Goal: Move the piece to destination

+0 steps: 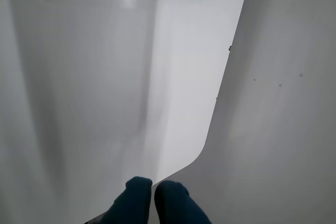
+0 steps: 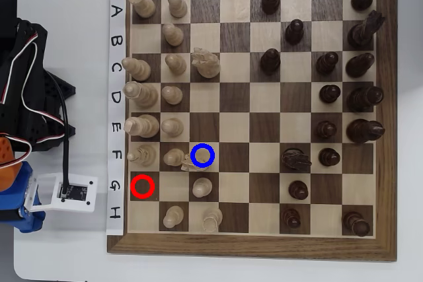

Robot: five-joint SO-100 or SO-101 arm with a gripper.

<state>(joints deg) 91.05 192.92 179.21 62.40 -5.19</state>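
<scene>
In the overhead view we see the piece (image 2: 202,158) standing on the destination (image 2: 193,147), the light square on row F, column 3, ringed in blue, so the ring overlays the knight's pale head. The red ring (image 2: 142,186) sits on an empty dark square at G1. In the wrist view our claw (image 1: 153,184) hangs over the white bench (image 1: 79,77), its dark blue fingertips (image 1: 137,188) together, holding nothing.

Cream piece (image 2: 201,163), blue-ringed destination (image 2: 203,155)
</scene>
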